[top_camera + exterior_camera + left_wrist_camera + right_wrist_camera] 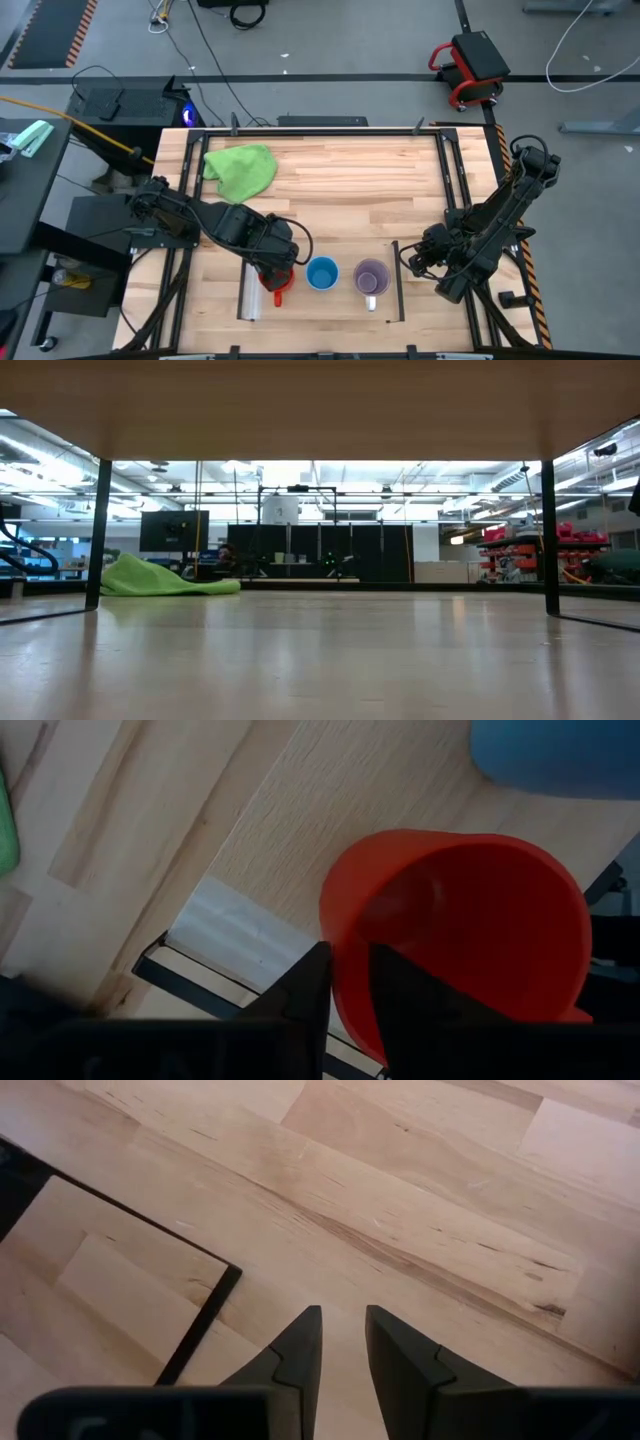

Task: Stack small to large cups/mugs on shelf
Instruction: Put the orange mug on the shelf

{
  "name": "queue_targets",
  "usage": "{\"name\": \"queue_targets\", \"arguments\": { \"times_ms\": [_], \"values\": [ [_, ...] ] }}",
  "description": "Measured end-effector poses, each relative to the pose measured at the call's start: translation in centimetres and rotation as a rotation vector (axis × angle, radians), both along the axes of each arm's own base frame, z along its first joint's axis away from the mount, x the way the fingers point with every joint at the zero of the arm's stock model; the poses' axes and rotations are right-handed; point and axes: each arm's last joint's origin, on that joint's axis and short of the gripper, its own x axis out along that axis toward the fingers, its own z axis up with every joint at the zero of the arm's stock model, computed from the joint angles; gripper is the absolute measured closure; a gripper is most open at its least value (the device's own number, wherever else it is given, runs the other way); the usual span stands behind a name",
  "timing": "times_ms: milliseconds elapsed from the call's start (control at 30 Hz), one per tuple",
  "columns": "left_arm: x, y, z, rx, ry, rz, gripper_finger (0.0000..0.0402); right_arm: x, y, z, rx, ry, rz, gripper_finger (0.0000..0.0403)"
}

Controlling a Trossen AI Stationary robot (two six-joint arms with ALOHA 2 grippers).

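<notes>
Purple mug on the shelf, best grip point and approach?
Probably the rim wall of the purple mug, from straight above: it stands upright, mouth open. Pinch the side facing the dark rail, since the blue cup crowds the other and the pale handle points at the table's near edge.

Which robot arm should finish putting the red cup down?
The left. Its gripper already pinches the red mug's rim, over the shelf beside the light-blue cup. The right gripper holds nothing, past the dark rail.

far half open except green cloth (241,169) far-left | near strip blocked: red mug (281,282), light-blue cup (322,273), purple mug (372,277) | my right gripper (412,262) just beyond dark rail (397,280)
</notes>
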Motion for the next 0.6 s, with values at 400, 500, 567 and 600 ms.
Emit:
{"name": "queue_targets", "arguments": {
  "times_ms": [400,500,567,600],
  "values": [
    [0.36,-0.23,0.1,-0.039,-0.032,-0.006,0.0297,0.0,0.0,0.0,-0.001,0.001,0.002,0.0315],
    [0.34,-0.27,0.1,-0.051,-0.026,-0.009,0.0296,0.0,0.0,0.0,-0.001,0.001,0.002,0.0315],
    [0.33,-0.26,0.09,-0.051,-0.025,-0.009,0.0296,-0.01,0.0,0.0,-0.001,0.002,0.003,0.0315],
    [0.32,-0.26,0.09,-0.051,-0.024,-0.009,0.0296,0.0,0.0,0.0,-0.001,0.002,0.003,0.0315]
  ]
}}
